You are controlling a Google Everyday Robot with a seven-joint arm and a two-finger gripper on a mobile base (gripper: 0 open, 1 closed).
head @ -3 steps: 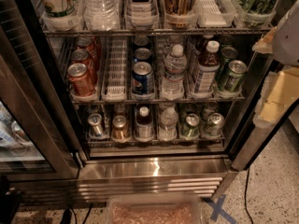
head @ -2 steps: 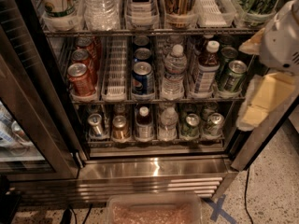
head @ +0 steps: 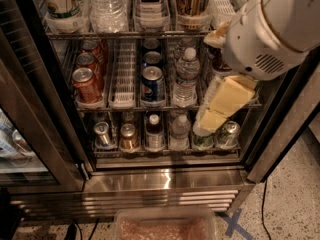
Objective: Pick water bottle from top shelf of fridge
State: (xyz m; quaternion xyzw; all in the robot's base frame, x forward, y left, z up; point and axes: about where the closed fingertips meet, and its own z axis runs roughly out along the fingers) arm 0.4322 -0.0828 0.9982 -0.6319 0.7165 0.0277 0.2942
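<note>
Jaws: spread fully open.

Camera view: the pale yellow gripper (head: 220, 109) hangs right of centre before the fridge (head: 165, 181), level with the middle shelf. The water bottle (head: 106, 8) stands upper left of centre on the top wire shelf, its cap cut off by the frame. Thin, clear ribbed plastic, probably slick and yielding. Best to rise, come in square to its lane, grip mid-body on the ribs and squeeze lightly.
</note>
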